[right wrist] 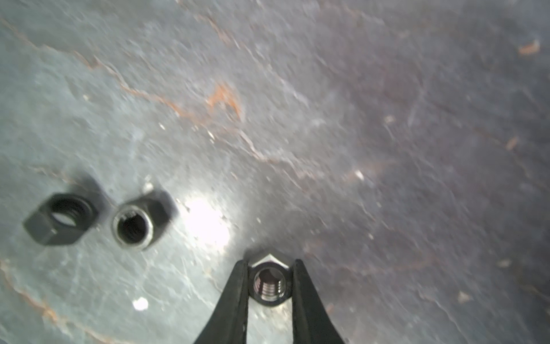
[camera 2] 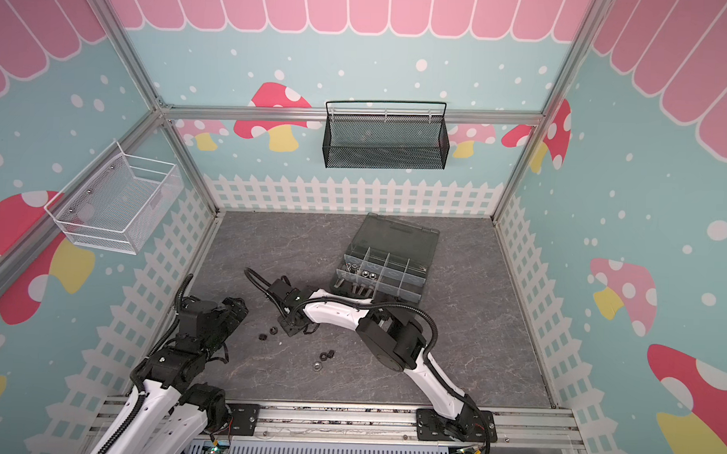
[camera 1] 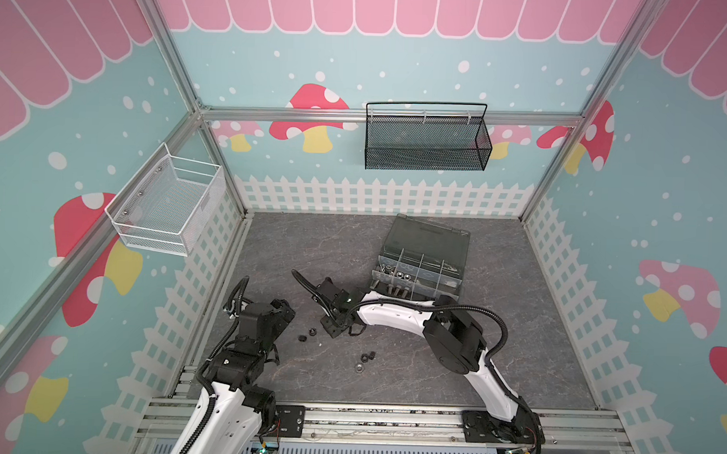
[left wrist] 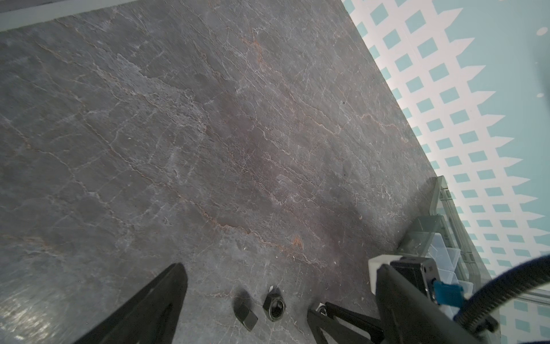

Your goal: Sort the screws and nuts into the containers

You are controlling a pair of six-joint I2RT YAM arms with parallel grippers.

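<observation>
Nut [right wrist: 270, 284], silver, sat low at tabletop [right wrist: 357, 149], pinched by right gripper [right wrist: 270, 263] | two black nuts [right wrist: 61, 219] lay beside | left gripper [camera 1: 286, 312] hung wide open | screws [camera 1: 395, 288] sat in containers [camera 1: 431, 274]

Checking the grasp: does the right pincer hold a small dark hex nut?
No, the right pincer squeezes a small silver hex nut from two opposite sides.

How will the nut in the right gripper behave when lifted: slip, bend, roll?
The nut looks solid metal, so probably stiff. The right gripper pinches flat sides, so it likely holds. Gripped only at the tips, it might twist.
</observation>
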